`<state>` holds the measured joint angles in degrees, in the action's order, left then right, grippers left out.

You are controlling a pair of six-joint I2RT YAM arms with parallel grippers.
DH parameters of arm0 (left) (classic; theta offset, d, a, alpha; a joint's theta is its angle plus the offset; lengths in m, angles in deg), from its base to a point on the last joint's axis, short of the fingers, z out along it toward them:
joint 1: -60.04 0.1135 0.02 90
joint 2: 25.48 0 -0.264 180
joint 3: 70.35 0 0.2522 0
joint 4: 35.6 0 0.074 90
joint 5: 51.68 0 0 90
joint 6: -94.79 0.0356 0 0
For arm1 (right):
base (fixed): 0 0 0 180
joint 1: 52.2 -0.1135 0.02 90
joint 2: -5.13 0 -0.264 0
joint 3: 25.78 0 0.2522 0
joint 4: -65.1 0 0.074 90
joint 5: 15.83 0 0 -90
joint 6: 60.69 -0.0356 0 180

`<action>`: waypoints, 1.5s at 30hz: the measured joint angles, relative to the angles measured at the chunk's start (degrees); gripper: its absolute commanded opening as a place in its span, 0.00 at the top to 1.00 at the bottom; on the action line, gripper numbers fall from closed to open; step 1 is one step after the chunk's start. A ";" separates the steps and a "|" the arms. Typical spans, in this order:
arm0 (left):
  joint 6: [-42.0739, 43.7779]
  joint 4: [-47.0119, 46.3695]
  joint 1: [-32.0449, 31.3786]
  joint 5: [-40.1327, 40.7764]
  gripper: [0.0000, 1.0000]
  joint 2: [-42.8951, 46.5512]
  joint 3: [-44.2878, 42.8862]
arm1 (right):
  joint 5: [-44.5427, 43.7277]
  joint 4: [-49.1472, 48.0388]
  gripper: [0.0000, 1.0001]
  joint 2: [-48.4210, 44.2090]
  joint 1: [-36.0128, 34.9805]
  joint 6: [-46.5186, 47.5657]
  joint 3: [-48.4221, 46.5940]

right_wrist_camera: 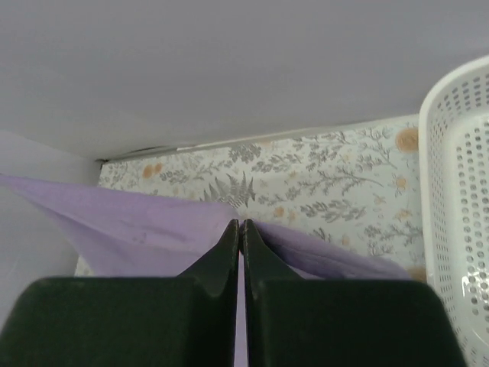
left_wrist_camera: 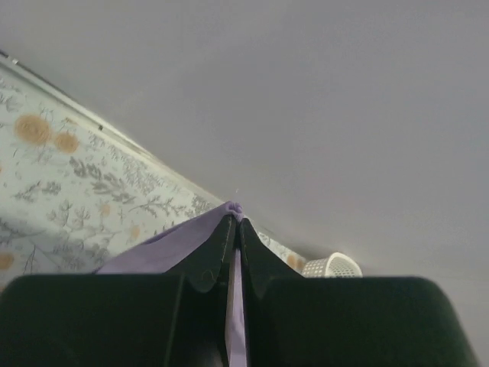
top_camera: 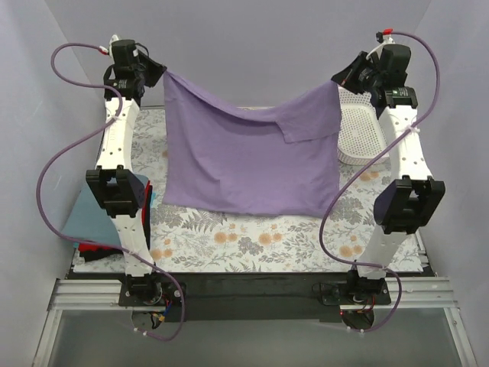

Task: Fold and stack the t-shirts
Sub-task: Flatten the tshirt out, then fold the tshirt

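A lilac-purple t-shirt (top_camera: 248, 157) hangs spread between my two raised arms above the floral table cover. My left gripper (top_camera: 159, 74) is shut on its upper left corner, and my right gripper (top_camera: 341, 79) is shut on its upper right corner. The cloth sags in the middle, and its lower hem reaches the cover. In the left wrist view a purple fold (left_wrist_camera: 191, 237) is pinched at the tips of my left gripper (left_wrist_camera: 236, 216). The right wrist view shows purple cloth (right_wrist_camera: 137, 229) spreading to both sides of my right gripper (right_wrist_camera: 240, 227). Folded shirts in blue-grey (top_camera: 90, 220), red (top_camera: 95, 248) and black lie stacked at the table's left edge.
A white plastic mesh basket (top_camera: 359, 134) stands upright at the back right, partly behind the right arm; its wall (right_wrist_camera: 458, 229) fills the right side of the right wrist view. The floral table cover (top_camera: 252, 237) shows in front of the hanging shirt. Grey walls enclose the back and sides.
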<state>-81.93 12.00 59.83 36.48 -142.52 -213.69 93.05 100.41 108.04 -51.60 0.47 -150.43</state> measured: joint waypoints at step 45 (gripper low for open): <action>-6.64 -4.83 11.23 -4.96 1.00 42.60 82.86 | -5.38 -8.85 0.99 -32.33 7.43 2.08 69.44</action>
<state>-88.57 7.17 71.07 31.51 -99.92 -130.83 87.67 91.55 75.72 -44.17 2.55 -80.99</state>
